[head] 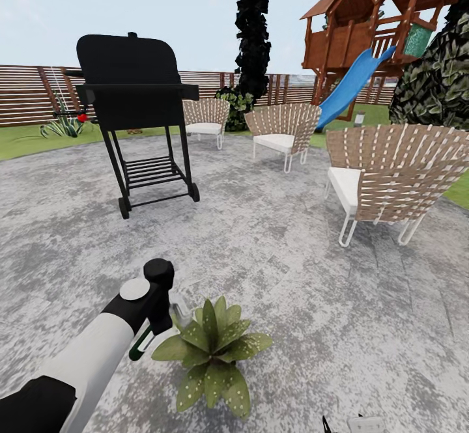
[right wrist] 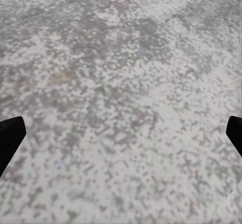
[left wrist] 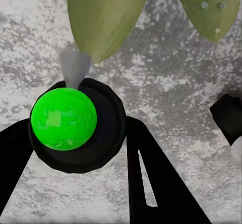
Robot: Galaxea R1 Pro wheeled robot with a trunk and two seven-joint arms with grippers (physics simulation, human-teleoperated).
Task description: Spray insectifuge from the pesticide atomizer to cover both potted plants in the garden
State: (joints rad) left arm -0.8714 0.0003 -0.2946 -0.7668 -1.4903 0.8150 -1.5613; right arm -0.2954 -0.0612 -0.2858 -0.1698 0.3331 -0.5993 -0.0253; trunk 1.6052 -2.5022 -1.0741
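Note:
One potted plant [head: 212,355], a rosette of broad green leaves, stands on the stone patio [head: 293,257] close in front of me. Whitish insectifuge specks [head: 193,387] dot its leaves. My left gripper [head: 156,319] hovers just left of the plant, shut on the pesticide atomizer [head: 141,344], whose white and green body pokes out below the fingers. In the left wrist view the atomizer [left wrist: 64,119] appears end-on as a green knob in a black ring between the fingers [left wrist: 151,173], with a grey cone at its tip pointing at a leaf [left wrist: 103,17]. My right gripper [right wrist: 121,133] is open above bare stone.
A black grill [head: 133,94] on a wheeled stand is ahead to the left. Three wicker chairs [head: 384,179] curve along the patio's far right edge. Beyond them lie lawn, a slatted fence [head: 26,94], a wooden playset with a blue slide [head: 352,84] and dark trees.

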